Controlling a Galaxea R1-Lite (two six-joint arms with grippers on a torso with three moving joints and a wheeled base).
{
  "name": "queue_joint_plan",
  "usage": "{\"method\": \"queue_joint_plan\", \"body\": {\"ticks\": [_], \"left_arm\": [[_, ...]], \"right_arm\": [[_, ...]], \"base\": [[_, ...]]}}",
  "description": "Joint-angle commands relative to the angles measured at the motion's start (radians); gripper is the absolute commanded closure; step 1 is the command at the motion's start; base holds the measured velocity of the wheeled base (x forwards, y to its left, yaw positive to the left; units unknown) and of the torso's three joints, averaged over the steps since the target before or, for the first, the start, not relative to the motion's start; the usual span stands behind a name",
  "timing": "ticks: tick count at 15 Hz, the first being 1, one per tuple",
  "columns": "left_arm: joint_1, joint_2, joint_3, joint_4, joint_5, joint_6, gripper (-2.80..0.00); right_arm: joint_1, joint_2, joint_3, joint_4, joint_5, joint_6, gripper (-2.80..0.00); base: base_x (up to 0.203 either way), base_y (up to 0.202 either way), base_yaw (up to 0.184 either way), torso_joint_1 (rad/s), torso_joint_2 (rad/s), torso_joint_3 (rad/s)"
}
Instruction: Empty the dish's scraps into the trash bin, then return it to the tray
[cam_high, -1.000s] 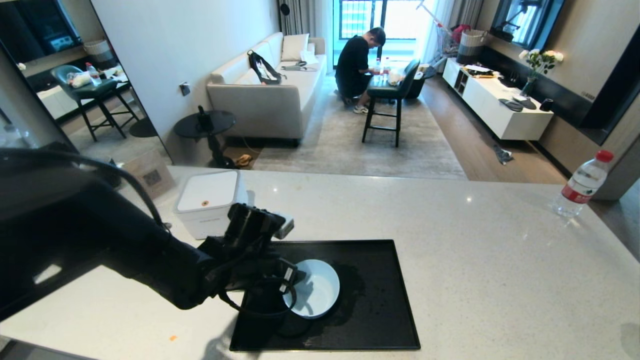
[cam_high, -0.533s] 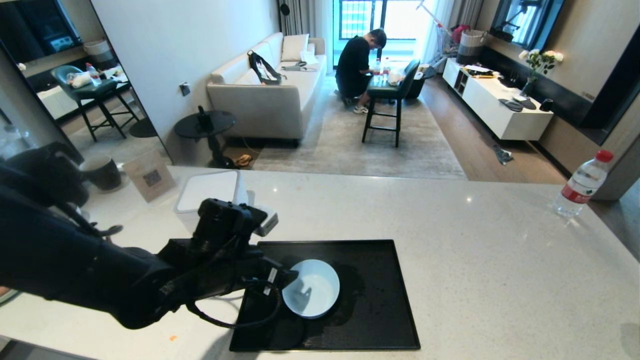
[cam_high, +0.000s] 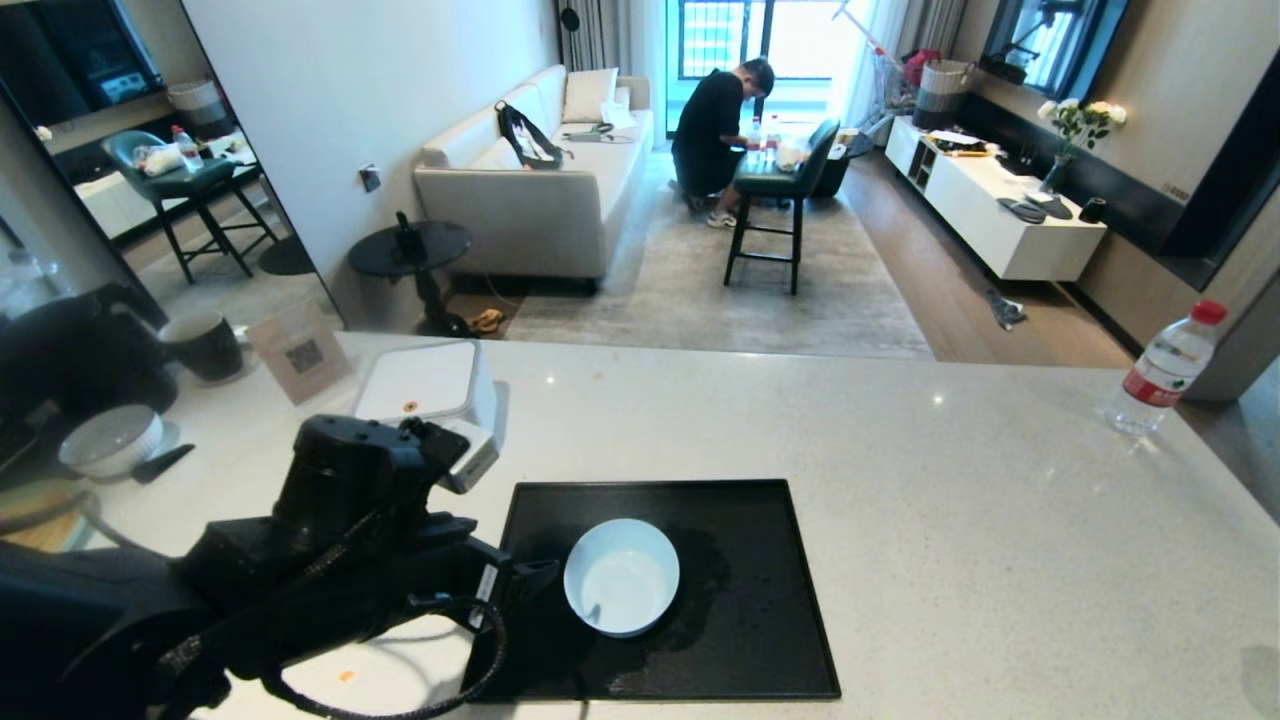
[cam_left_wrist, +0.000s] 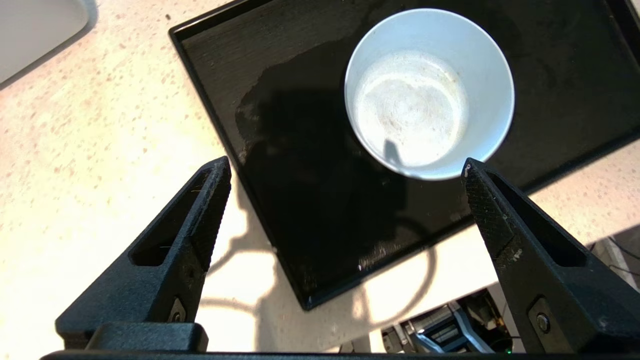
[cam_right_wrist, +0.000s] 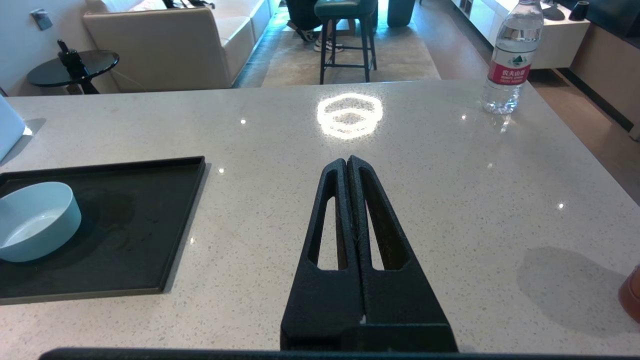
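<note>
The dish (cam_high: 621, 577), a small pale-blue bowl, stands upright on the black tray (cam_high: 760, 600) near its left side. It shows no scraps inside (cam_left_wrist: 430, 92). My left gripper (cam_left_wrist: 345, 167) is open and holds nothing. It hangs over the tray's near left corner (cam_left_wrist: 300, 225), just clear of the dish. One tiny orange bit (cam_high: 345, 676) lies on the counter by my left arm. My right gripper (cam_right_wrist: 347, 160) is shut and empty, parked high over bare counter to the right of the tray (cam_right_wrist: 125, 225). I cannot make out the trash bin; my left arm covers the near left corner.
A white cube-shaped box (cam_high: 425, 395) stands behind the tray's left end. Further left are a ribbed bowl (cam_high: 110, 440), a dark mug (cam_high: 205, 345) and a card (cam_high: 300, 350). A water bottle (cam_high: 1165, 370) stands at the far right edge. A person sits in the room beyond.
My left gripper has let go of the dish's rim, opened wide and drawn back to the left and nearer me. The dish stays on the tray.
</note>
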Motion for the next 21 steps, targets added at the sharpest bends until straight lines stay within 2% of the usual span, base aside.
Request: {"method": "queue_joint_plan", "body": {"ticks": [1,3,4,6,12,14,17,21], "left_arm": [[0.0,-0.075,0.036,-0.003,0.001,-0.001,-2.8],[0.0,-0.12,0.067,-0.003,0.005,-0.002,-2.8],[0.001,-0.142,0.083,-0.003,0.015,-0.003,0.0],[0.003,-0.181,0.113,-0.003,0.034,-0.006,0.0],[0.004,-0.202,0.113,-0.003,0.028,-0.037,0.0],[0.01,-0.231,0.138,-0.003,0.028,-0.074,0.0],[0.073,-0.317,0.192,0.004,0.027,-0.094,0.0],[0.196,-0.436,0.322,0.0,0.026,-0.098,0.0]], "right_arm": [[0.0,0.0,0.0,-0.002,0.0,0.001,0.0],[0.0,0.0,0.0,-0.001,0.0,0.001,0.0],[0.0,0.0,0.0,-0.001,0.0,0.001,0.0],[0.0,0.0,0.0,-0.002,0.0,0.001,0.0],[0.0,0.0,0.0,0.0,0.0,0.001,0.0],[0.0,0.0,0.0,-0.002,0.0,0.001,0.0],[0.0,0.0,0.0,0.0,0.0,0.001,0.0],[0.0,0.0,0.0,-0.002,0.0,0.001,0.0]], "base": [[0.0,0.0,0.0,0.0,0.0,0.0],[0.0,0.0,0.0,0.0,0.0,0.0],[0.0,0.0,0.0,0.0,0.0,0.0],[0.0,0.0,0.0,0.0,0.0,0.0],[0.0,0.0,0.0,0.0,0.0,0.0],[0.0,0.0,0.0,0.0,0.0,0.0],[0.0,0.0,0.0,0.0,0.0,0.0],[0.0,0.0,0.0,0.0,0.0,0.0]]}}
